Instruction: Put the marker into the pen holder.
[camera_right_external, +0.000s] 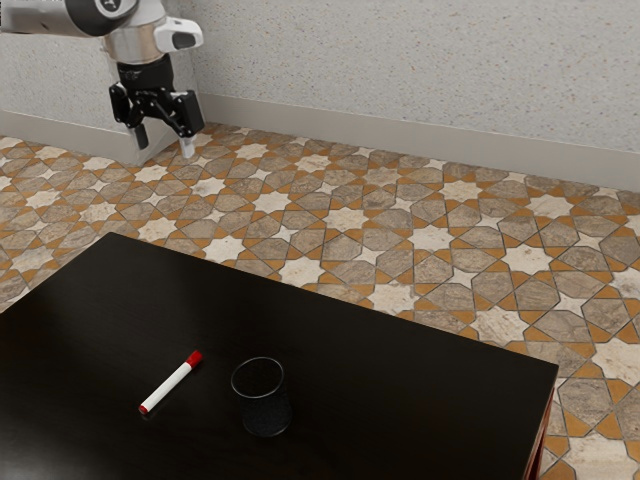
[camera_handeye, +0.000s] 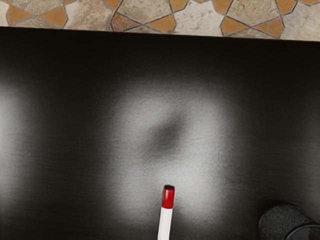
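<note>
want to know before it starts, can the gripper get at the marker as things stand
Probably yes: the marker lies loose beside the pen holder, nothing on top, and the gripper hangs open above table height.

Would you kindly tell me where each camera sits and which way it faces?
Exterior view: set at the arm's side, looking down across the table; the arm and its open gripper show at upper left.
Wrist view: mounted at the arm's end, looking down at the table, with the marker and part of the pen holder.
Both share the marker, pen holder, table and tiled floor.
</note>
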